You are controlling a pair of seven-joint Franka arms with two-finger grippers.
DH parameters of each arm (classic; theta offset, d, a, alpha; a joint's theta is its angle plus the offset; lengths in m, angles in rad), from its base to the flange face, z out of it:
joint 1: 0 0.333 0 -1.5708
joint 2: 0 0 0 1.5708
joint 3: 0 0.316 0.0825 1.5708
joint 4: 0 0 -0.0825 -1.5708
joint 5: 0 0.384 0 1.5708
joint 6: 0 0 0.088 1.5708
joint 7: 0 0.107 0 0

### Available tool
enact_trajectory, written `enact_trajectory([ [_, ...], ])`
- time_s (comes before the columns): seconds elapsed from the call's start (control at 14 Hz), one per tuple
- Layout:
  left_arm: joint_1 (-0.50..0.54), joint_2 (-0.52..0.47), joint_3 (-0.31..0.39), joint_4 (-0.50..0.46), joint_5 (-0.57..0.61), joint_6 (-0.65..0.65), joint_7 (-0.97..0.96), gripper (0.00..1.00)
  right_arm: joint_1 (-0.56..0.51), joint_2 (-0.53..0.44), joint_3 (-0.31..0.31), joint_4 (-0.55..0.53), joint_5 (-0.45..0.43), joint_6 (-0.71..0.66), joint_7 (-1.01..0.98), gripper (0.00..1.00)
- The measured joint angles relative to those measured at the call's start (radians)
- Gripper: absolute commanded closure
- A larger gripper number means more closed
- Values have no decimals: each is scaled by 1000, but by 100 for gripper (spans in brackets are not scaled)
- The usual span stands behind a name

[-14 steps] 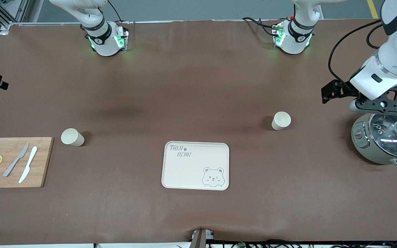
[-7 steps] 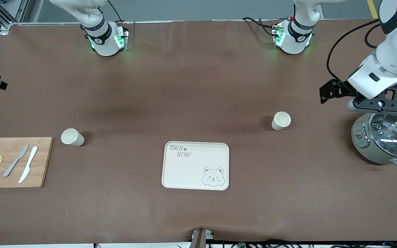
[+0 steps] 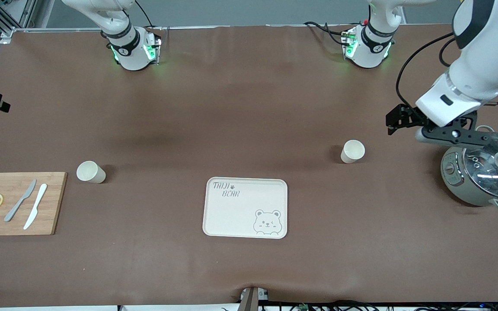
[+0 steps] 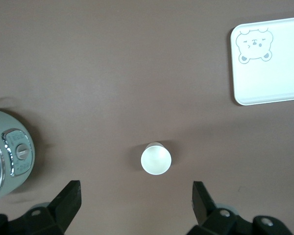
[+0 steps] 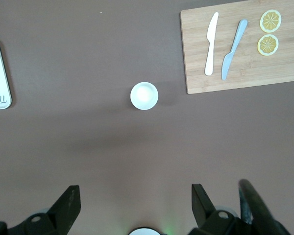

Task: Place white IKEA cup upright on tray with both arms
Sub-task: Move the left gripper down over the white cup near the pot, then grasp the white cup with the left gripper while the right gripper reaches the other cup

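One white cup point(image 3: 352, 151) stands mouth up on the brown table, between the cream tray point(image 3: 245, 207) and the rice cooker. It shows in the left wrist view point(image 4: 156, 158) just ahead of my open, empty left gripper point(image 4: 135, 203), which hangs in the air beside the cooker point(image 3: 450, 134). A second white cup point(image 3: 90, 172) stands beside the cutting board. It shows in the right wrist view point(image 5: 144, 95), well ahead of my open, empty right gripper point(image 5: 135, 203), which is high up near its arm's base and at the left edge of the front view. The tray holds nothing.
A grey rice cooker point(image 3: 482, 172) with a glass lid stands at the left arm's end of the table. A wooden cutting board point(image 3: 17, 203) with two knives and two lemon slices lies at the right arm's end. The arm bases point(image 3: 130, 47) stand along the table's edge farthest from the front camera.
My left gripper has moved off the cooker toward the cup near it and toward the middle of the table. The cups, the tray and the right arm's base have not moved.
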Motion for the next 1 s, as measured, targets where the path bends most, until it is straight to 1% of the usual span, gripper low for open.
enact_trajectory([
  [0.21,17,0,0,-99,0,78,51,0,0,0,0,0,0,-1,0,0],
  [0.5,24,0,-1,-218,0,179,67,0,0,7,1,-3,0,-7,0,0],
  [0.79,24,-7,-3,-374,0,360,67,0,1,49,6,-5,0,-26,0,0],
  [1.0,24,-6,-3,-462,0,436,67,0,2,57,28,-10,0,-37,6,0],
])
